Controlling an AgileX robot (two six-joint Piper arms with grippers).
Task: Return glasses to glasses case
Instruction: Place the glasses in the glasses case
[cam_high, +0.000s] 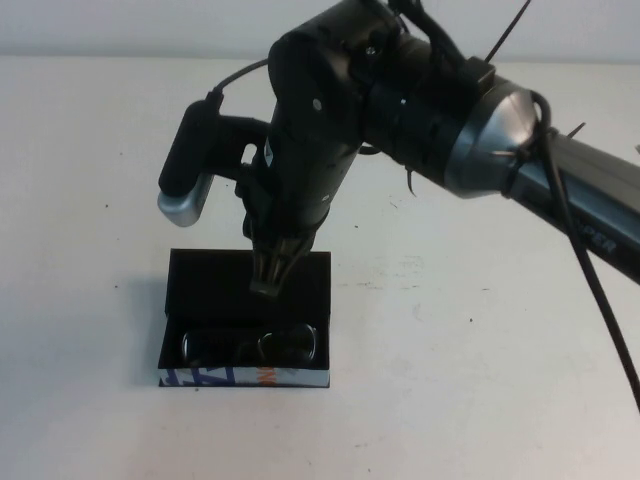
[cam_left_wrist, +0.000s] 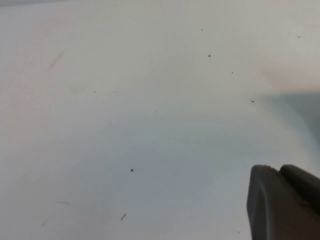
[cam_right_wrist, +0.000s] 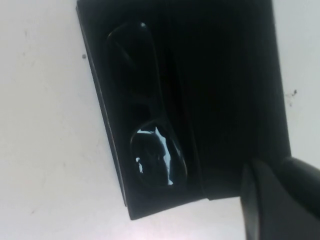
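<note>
**A:** Where were the glasses (cam_high: 252, 345) at that moment?

**B:** They already lay inside the glasses case (cam_high: 200, 278), in the lower centre of the high view. They were in the front tray, just behind the strip (cam_high: 245, 377) with the blue, white and orange pattern. The lid stood open behind them.

**A:** And the right gripper (cam_high: 268, 281)?

**B:** It hung over the open lid, pointing down, well above the glasses. Its fingers looked pressed together, and they held nothing. The tip was over the lid, but I could not tell if it touched.

**A:** So what was the step, in your opinion?

**B:** I think only the closing was left. To do it well, the gripper should go behind the far edge of the lid and push it forward slowly. If it pushed too low, the whole case could slide on the table (cam_high: 480, 330). Also the glasses should sit flat, otherwise the lid could press on the frame.

**A:** And the left gripper (cam_left_wrist: 285, 202)?

**B:** It was not in the high view. Its own camera showed only bare table, and there I could not tell how its fingers stood.
</note>
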